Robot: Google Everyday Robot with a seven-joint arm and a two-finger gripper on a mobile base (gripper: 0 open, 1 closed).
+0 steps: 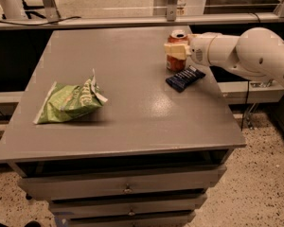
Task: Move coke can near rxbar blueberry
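The coke can (175, 50), red-orange with a silver top, stands upright at the far right of the grey table (132, 108). My gripper (177, 50) reaches in from the right and its pale fingers sit around the can's middle, opening. The rxbar blueberry (185, 78), a flat dark navy bar, lies on the table just in front of and to the right of the can, close to it. The white arm (246, 51) stretches off to the right edge of the view.
A green chip bag (68, 102) lies on the left side of the table. Drawers (128, 188) run under the table's front edge. A rail and counter (132, 20) run along the back. Speckled floor lies to the right.
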